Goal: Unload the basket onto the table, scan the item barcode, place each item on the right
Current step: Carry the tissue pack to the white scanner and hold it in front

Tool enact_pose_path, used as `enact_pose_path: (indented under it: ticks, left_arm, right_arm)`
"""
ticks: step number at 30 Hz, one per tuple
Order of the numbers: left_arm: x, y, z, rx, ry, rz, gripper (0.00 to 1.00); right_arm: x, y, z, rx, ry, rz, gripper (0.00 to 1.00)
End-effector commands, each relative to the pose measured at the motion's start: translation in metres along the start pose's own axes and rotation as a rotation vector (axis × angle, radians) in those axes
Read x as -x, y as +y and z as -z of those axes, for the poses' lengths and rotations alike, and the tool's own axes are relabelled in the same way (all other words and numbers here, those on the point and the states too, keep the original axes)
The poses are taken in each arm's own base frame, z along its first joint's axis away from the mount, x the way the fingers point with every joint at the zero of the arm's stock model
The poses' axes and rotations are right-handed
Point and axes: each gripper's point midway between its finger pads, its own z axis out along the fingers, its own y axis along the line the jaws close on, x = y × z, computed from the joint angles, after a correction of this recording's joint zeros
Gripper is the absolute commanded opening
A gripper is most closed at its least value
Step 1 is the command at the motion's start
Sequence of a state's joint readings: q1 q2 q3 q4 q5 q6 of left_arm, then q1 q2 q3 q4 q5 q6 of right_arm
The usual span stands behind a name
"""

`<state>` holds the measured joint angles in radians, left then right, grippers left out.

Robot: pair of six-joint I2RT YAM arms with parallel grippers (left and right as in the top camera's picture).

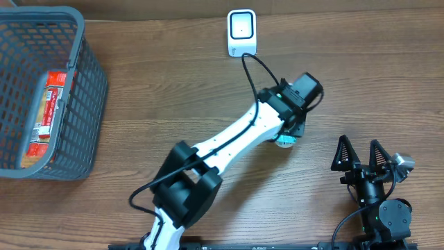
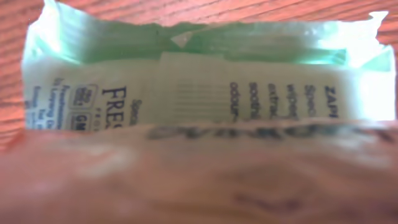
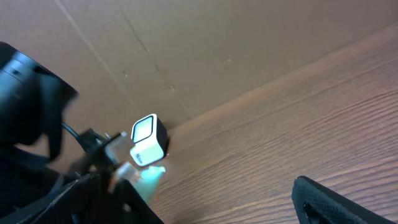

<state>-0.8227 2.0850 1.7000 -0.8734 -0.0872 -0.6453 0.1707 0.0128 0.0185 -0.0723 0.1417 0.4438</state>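
Below the scanner [image 1: 241, 32], mid-table: my left claw [image 1: 286, 136], half closed around a green wipes packet [image 2: 205, 87]. Step: setting the packet down. Next, I judge: let go of it. Right claw [image 1: 361, 154]: wide open, empty.

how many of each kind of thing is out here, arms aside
grey basket: 1
white scanner: 1
packets: 2 (red packet in the basket, green packet at the left arm)
total: 4
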Motion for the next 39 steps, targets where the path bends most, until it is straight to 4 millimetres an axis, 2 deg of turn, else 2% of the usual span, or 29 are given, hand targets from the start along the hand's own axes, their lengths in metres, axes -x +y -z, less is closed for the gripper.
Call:
enact_pose_path:
  ticks: [1, 6, 10, 12, 16, 21, 25, 27, 28, 39]
  left_arm:
    - [0.004, -0.006, -0.005, 0.062, -0.073, 0.059, 0.16]
    - [-0.002, -0.025, -0.016, 0.062, -0.110, 0.017, 0.16]
    - [-0.006, -0.028, -0.025, 0.090, -0.123, -0.003, 0.17]
    - [-0.010, -0.027, -0.034, 0.093, -0.106, -0.006, 0.21]
    - [-0.017, -0.031, -0.040, 0.073, -0.069, -0.009, 0.39]
    - [-0.021, -0.037, -0.039, 0.035, -0.037, -0.035, 0.51]
    - [-0.021, -0.039, -0.037, 0.025, -0.027, -0.053, 0.68]
    - [-0.021, -0.039, -0.035, 0.029, -0.023, -0.067, 0.86]
    - [-0.021, -0.039, -0.033, 0.031, -0.021, -0.072, 1.00]
    - [-0.010, -0.044, -0.005, 0.038, -0.014, -0.076, 1.00]
  right_arm:
    - [-0.001, -0.002, 0.000, -0.004, -0.005, 0.005, 1.00]
    - [-0.001, -0.002, 0.000, -0.004, -0.005, 0.006, 1.00]
    - [-0.001, -0.002, 0.000, -0.004, -0.005, 0.006, 1.00]
    - [-0.001, -0.002, 0.000, -0.004, -0.005, 0.005, 1.00]
    - [-0.001, -0.002, 0.000, -0.004, -0.005, 0.005, 1.00]
    - [-0.001, -0.002, 0.000, -0.004, -0.005, 0.005, 1.00]
    - [-0.001, -0.002, 0.000, -0.004, -0.005, 0.006, 1.00]
    - [-0.001, -0.002, 0.000, -0.004, -0.005, 0.006, 1.00]
    - [-0.001, -0.002, 0.000, -0.004, -0.005, 0.006, 1.00]
    - [-0.001, -0.002, 0.000, -0.004, -0.005, 0.005, 1.00]
